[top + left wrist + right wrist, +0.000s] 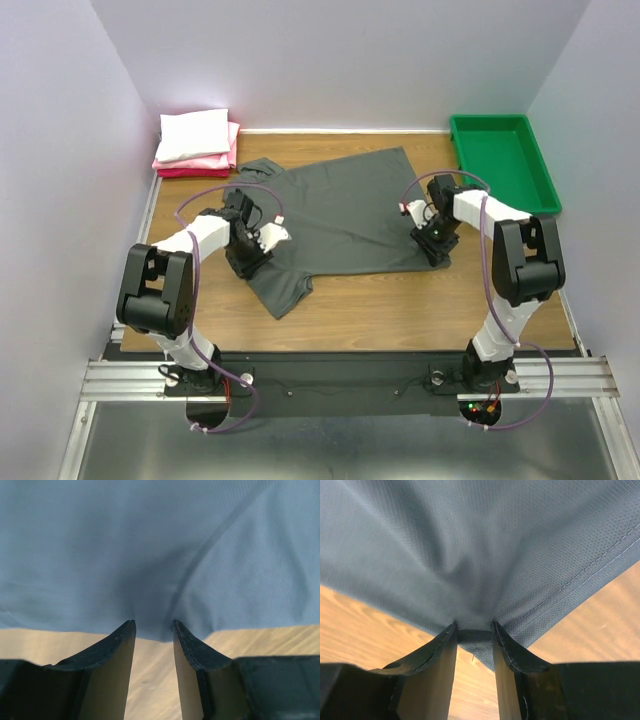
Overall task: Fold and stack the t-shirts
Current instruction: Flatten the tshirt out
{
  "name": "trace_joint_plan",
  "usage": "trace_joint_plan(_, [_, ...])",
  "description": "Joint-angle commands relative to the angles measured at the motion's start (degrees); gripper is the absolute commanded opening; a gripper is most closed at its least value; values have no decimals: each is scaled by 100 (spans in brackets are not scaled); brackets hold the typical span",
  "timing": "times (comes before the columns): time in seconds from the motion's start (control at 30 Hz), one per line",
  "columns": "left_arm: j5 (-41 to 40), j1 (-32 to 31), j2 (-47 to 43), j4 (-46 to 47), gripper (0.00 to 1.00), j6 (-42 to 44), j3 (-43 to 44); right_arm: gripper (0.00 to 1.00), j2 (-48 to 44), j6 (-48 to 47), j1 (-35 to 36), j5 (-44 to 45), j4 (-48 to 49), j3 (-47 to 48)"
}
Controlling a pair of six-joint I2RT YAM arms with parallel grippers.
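from above: the grey shirt (340,215) lies spread flat mid-counter, collar to my left, hem to my right. my left claw (250,262) sits at its near edge, beside the near sleeve (282,290), and my right claw (436,250) sits at the near hem corner. a white shirt (195,135) lies folded on folded pink shirts (200,163) in the far left corner. the tray (490,119) is far right, well apart from the work. i judge this to be the first fold: take the near edge at both ends and carry it over.

left wrist: my left claw (154,625) is narrow, and the shirt's (150,545) edge dips between the tips, with bare counter (50,645) below. i cannot tell whether it truly bites. i'd make sure of that before lifting, or this end may slip and the fold go crooked.

right wrist: my right claw (474,626) is part open around the shirt (470,545), not pinching it yet, with puckers fanning out from between the tips. the stitched hem (585,580) runs off to one side. there is no firm grip here yet.

to do it well, i'd raise both ends together and level. i'd keep the edge taut between the claws and lay it down parallel to the far edge, so the sleeve tucks in and doesn't trail.
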Motion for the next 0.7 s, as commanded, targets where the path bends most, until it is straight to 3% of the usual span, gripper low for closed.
trace_joint_plan(0.0, [58, 53, -411, -214, 46, 181, -575, 40, -350, -190, 32, 86, -203, -670])
trace_joint_plan(0.17, [217, 44, -1191, -1100, 45, 532, -1024, 43, -877, -243, 111, -519, -887, -996])
trace_joint_plan(0.37, [576, 53, -1493, -1708, 44, 516, -68, 47, -1169, -85, 146, -890, -1205, -391])
trace_joint_plan(0.5, [893, 18, -1089, -1542, 44, 305, 347, 46, -994, -58, 146, -856, -1179, 66])
trace_joint_plan(0.67, [710, -122, -755, -691, 43, -186, 154, 45, -668, -58, 129, -364, -697, 23])
